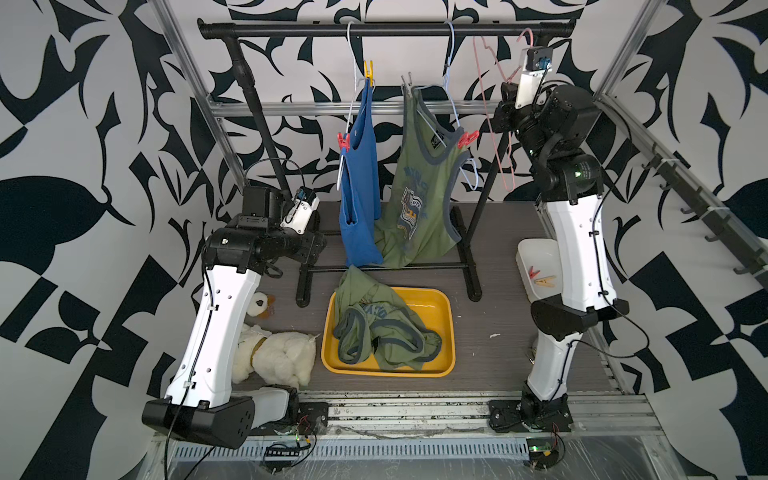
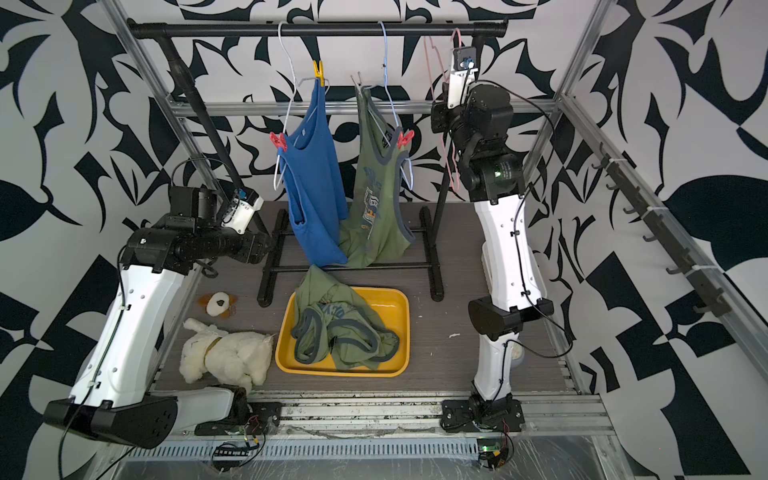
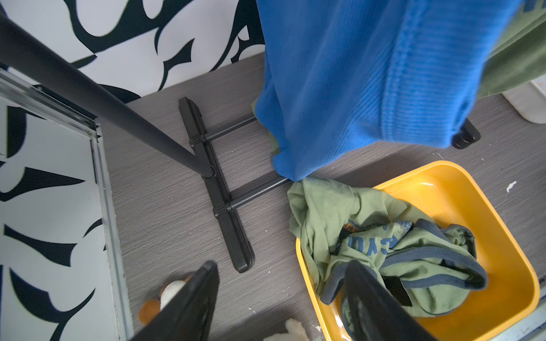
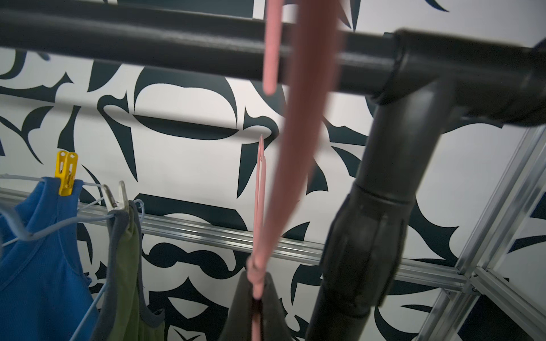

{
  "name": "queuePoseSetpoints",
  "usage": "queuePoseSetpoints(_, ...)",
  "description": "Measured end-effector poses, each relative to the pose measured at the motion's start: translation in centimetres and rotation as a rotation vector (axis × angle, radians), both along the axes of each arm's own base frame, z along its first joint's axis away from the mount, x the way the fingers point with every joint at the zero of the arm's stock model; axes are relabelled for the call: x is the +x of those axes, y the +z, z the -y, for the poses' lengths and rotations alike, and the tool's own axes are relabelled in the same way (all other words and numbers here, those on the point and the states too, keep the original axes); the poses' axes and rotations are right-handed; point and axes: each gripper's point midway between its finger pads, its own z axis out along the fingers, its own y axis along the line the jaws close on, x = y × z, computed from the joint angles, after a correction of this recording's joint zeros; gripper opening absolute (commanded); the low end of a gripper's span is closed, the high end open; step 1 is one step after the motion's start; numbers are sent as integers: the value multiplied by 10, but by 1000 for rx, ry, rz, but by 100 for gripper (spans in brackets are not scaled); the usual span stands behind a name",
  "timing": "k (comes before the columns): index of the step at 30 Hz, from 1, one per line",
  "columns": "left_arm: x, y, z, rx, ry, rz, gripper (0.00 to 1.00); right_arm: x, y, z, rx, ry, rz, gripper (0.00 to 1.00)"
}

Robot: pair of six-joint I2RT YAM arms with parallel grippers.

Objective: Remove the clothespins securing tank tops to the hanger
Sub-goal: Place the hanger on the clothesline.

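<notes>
Right end effector (image 4: 256, 290) is clamped on the bare pink hanger (image 4: 304, 118), up at the right end of the rack (image 1: 386, 30), with the hook in front of the top bar. My read is that this hanger is finished with and just getting parked. Left end effector (image 3: 280, 267) has its jaws spread wide with nothing in them, low by the rack's left foot.

Four clothespins are on the clothes hanging from the rack's bar:
- The blue tank top (image 1: 359, 187) has a yellow pin (image 1: 368, 70) on the strap nearest the bar and a red pin (image 1: 343, 141) on the lower strap.
- The printed green tank top (image 1: 424, 195), beside it toward the rack's right end, has a grey pin (image 1: 407, 82) up high and a red one (image 1: 468, 139) lower.

Two loose pins (image 1: 542, 279) sit in the white bin (image 1: 530, 253) by the rack's right foot. A third top (image 1: 374, 332) is heaped in the yellow tray (image 1: 440, 299) on the desk in front of the rack.

Tips, imo: check the hook is fully over the bar before letting go, or the hanger will drop. For the next pin, squeeze the tail ends and pull it off along the strap. Those hangers look free to swing, so I'd have the idle arm steady the fabric below.
</notes>
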Motion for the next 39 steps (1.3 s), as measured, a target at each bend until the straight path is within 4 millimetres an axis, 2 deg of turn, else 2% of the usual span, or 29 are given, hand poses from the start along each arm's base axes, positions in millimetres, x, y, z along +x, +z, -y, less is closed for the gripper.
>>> queuePoseSetpoints(4, 6, -8, 1, 2, -2, -28, 72, 0, 9, -1, 15, 27, 41, 0)
queuePoseSetpoints(11, 7, -10, 2, 2, -4, -37, 72, -6, 22, -8, 19, 72, 92, 0)
queuePoseSetpoints(19, 10, -10, 3, -2, -8, -45, 72, -5, 34, 5, 43, 67, 140, 0)
queuePoseSetpoints(24, 11, -7, 2, -3, -4, -39, 72, 6, 32, 7, 56, 68, 153, 0)
queuePoseSetpoints(30, 14, -10, -1, -4, 4, -47, 72, 29, 19, 7, 73, 70, 144, 0)
queuePoseSetpoints(39, 15, -11, -1, -4, 6, -52, 72, 32, 20, 9, 100, 82, 154, 0)
